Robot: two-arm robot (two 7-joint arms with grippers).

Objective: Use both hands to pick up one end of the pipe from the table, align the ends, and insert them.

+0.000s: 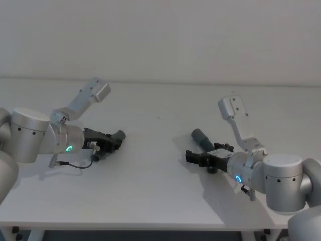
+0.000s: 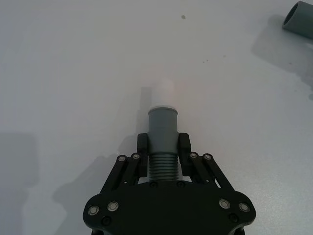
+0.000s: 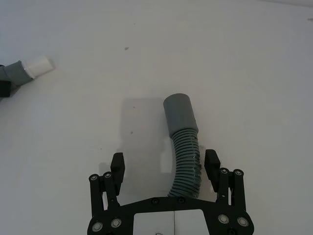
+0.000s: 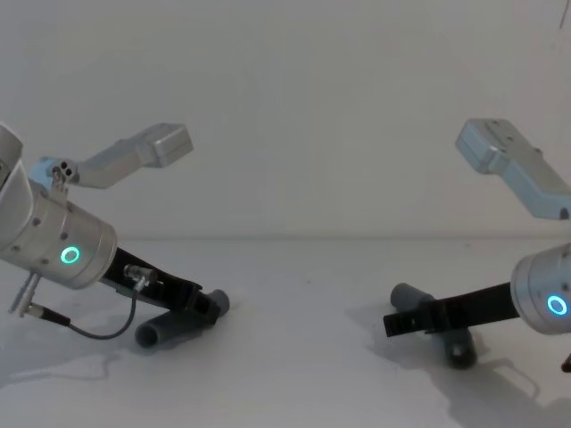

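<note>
Grey ribbed tube on both sides of the white surface (image 1: 160,191), and the two arms are at different stages. The left gripper (image 2: 163,149) is clamped narrow on the white-tipped piece (image 2: 163,122), pinching the rear of the smooth collar, where it meets the ribs. That leaves the white tip poking straight out ahead, free to be aimed, I'd say. The piece sits low on the robot's left; whether it is clear of the surface I can't tell. On the right, the right gripper (image 3: 164,166) is spread wide and straddles the ribbed neck of the collared piece (image 3: 181,115), which lies on the surface with its open mouth pointing away from the wrist. One finger (image 3: 211,164) is just beside the ribs, the other well apart, nothing squeezed yet. Fingers low on either side: that looks like a set-up for a grab behind the collar, keeping the mouth open for the tip. The two pieces are well apart. Hard to read: each piece's tail runs under its gripper's body, and the white tip is hard to pick out in the head view.
</note>
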